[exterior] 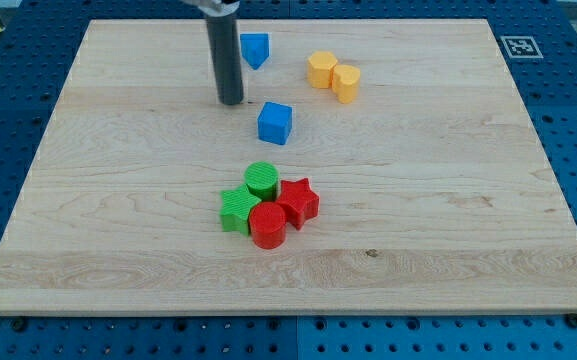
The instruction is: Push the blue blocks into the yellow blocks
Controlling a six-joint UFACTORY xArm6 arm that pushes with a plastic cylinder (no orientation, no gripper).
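Observation:
My tip rests on the wooden board in the upper middle of the view. A blue cube lies just to the right of the tip and a little lower, apart from it. A second blue block, angular in shape, lies above and to the right of the tip, next to the rod. Two yellow blocks touch each other at the upper right: a hexagonal one and a heart. The blue blocks are apart from the yellow ones.
A cluster of touching blocks sits in the middle of the board: a green cylinder, a green star, a red star and a red cylinder. A fiducial tag is beyond the top right corner.

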